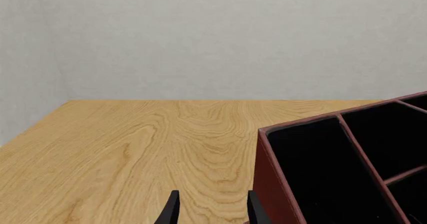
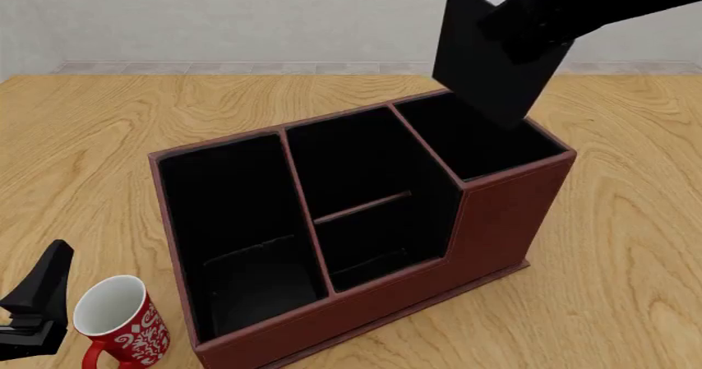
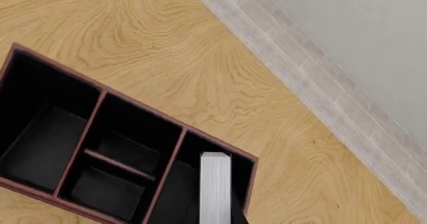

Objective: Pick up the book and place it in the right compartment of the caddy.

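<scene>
Front view, right end effector [image 2: 524,34] grasping matte black book [image 2: 482,65] above leather-look caddy [image 2: 499,221], left end effector [image 1: 212,209] released

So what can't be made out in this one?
- Right end effector's grip on the thick black book with white page edges: front view hides it behind the arm, and the right wrist view shows only the page edge.
- Book's lower end: front view doesn't show whether it has entered the reddish-brown caddy's tall right compartment.
- Red mug: bottom cut by the frame edge.
</scene>
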`<move>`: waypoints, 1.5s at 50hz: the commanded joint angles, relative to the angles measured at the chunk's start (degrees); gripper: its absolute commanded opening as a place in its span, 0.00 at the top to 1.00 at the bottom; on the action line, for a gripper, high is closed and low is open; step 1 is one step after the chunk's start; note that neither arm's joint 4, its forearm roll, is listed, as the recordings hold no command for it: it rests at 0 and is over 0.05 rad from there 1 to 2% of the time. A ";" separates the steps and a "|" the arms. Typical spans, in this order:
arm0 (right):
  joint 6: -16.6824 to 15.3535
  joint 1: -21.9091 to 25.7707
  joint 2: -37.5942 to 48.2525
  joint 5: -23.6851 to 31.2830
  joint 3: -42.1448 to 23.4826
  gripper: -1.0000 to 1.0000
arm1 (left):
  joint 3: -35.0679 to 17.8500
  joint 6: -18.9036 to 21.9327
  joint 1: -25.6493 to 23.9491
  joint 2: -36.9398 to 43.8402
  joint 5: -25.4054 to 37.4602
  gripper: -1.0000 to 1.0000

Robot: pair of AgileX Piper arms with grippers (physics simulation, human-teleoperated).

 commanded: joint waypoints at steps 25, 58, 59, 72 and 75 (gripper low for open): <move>10.42 -0.24 -2.90 -7.96 9.38 1.00 | 0.02 -0.01 0.01 0.21 -0.09 0.00; 13.83 -0.82 -3.95 -15.20 18.71 1.00 | 0.10 0.01 -0.01 0.14 -0.17 0.00; 13.96 -0.76 -3.99 -15.40 18.97 1.00 | 0.11 0.01 -0.01 0.12 -0.16 0.00; 14.84 -0.77 -3.57 -18.02 21.33 1.00 | 0.09 0.00 0.00 0.15 -0.17 0.00; 15.08 -0.75 -3.45 -18.49 21.74 1.00 | 0.11 0.00 0.00 0.11 -0.15 0.00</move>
